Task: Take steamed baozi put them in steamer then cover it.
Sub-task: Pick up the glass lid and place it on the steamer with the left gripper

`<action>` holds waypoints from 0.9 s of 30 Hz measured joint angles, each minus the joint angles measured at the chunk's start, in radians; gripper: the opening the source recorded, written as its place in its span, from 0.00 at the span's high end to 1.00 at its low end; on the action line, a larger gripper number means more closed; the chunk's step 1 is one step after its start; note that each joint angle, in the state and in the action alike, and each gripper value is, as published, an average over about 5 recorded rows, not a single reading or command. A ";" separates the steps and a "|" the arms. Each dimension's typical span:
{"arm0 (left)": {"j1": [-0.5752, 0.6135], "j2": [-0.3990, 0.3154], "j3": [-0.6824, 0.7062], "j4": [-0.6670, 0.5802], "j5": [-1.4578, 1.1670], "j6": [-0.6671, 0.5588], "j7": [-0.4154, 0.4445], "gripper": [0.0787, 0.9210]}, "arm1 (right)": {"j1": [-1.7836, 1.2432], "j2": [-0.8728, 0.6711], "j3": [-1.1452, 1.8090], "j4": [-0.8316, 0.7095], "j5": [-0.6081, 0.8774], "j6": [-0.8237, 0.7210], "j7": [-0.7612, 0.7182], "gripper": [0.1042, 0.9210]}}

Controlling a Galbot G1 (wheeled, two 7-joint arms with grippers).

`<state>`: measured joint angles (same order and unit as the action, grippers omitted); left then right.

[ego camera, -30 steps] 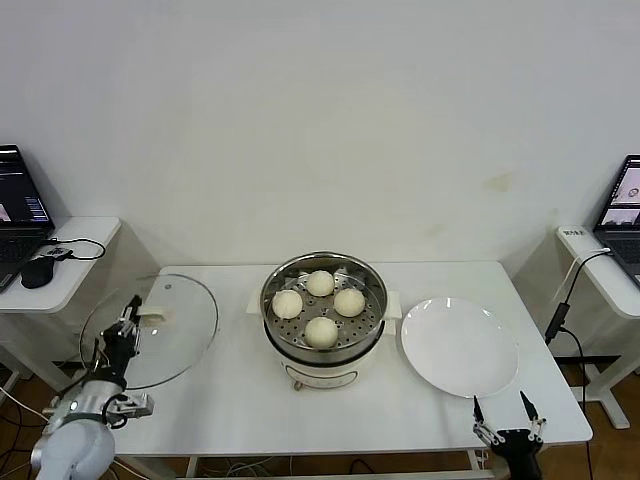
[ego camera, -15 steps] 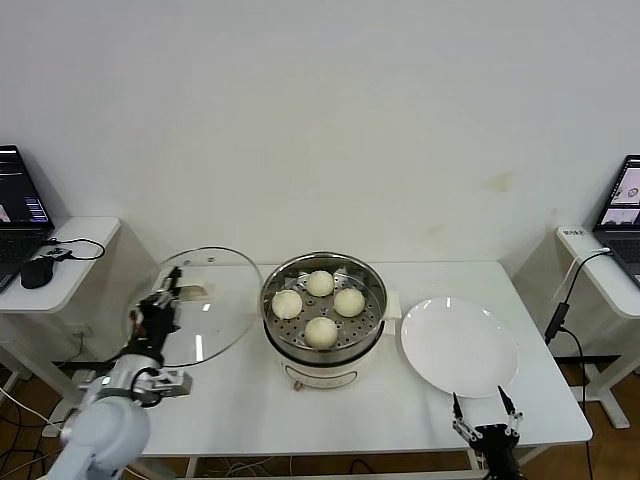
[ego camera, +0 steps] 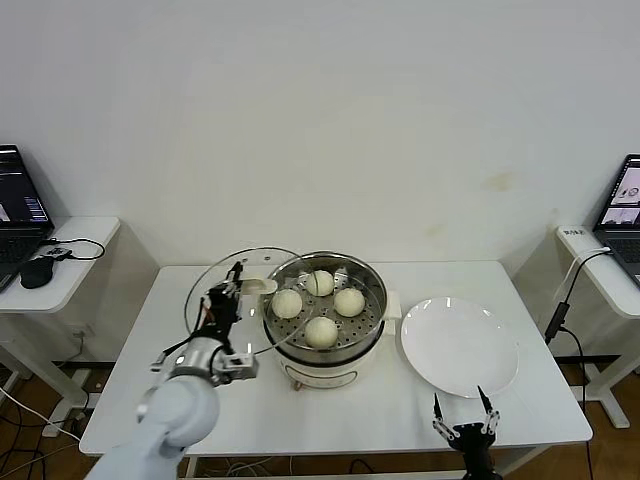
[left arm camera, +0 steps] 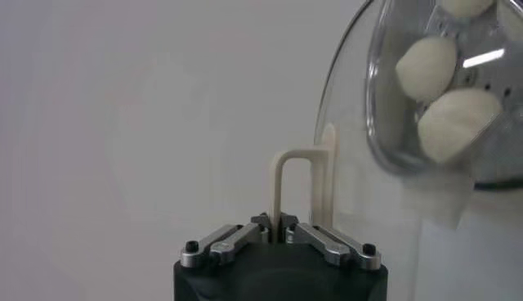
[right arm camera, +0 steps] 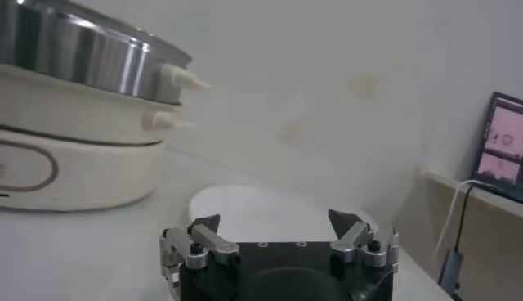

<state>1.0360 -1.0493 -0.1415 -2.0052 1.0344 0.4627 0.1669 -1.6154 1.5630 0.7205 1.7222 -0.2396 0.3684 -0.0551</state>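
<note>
The steamer (ego camera: 300,368) stands mid-table with several cream-white baozi (ego camera: 321,331) on its perforated tray. My left gripper (ego camera: 224,297) is shut on the oblong handle (left arm camera: 286,176) of the glass cover (ego camera: 215,280). It holds the cover tilted in the air, and the cover's right edge overlaps the steamer's left rim. In the left wrist view the baozi (left arm camera: 458,123) show through the cover (left arm camera: 347,139). My right gripper (ego camera: 461,421) hangs open and empty at the table's front edge, below the plate. The right wrist view has the steamer (right arm camera: 82,74) off to one side of the right gripper (right arm camera: 274,225).
A flat white plate (ego camera: 459,346) lies right of the steamer, also in the right wrist view (right arm camera: 261,208). Side desks with laptops flank the table; a mouse (ego camera: 38,272) sits on the left one. A cable (ego camera: 560,300) hangs at the right.
My left arm has carried the cover rightward, from beyond the table's left edge to the steamer's left rim. The right gripper has drifted a little left along the front edge, still open.
</note>
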 measured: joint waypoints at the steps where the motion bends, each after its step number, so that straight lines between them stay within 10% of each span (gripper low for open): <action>1: -0.016 -0.013 0.014 0.007 0.016 0.007 0.010 0.92 | 0.002 0.001 -0.003 -0.003 -0.007 0.001 0.004 0.12; 27: -0.162 -0.363 0.171 0.247 0.393 0.032 0.109 0.92 | 0.018 -0.010 -0.043 -0.053 -0.071 0.010 0.039 0.12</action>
<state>0.8742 -1.4127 0.0296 -1.7583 1.4275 0.4942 0.2763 -1.5969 1.5534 0.6777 1.6693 -0.3108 0.3785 -0.0158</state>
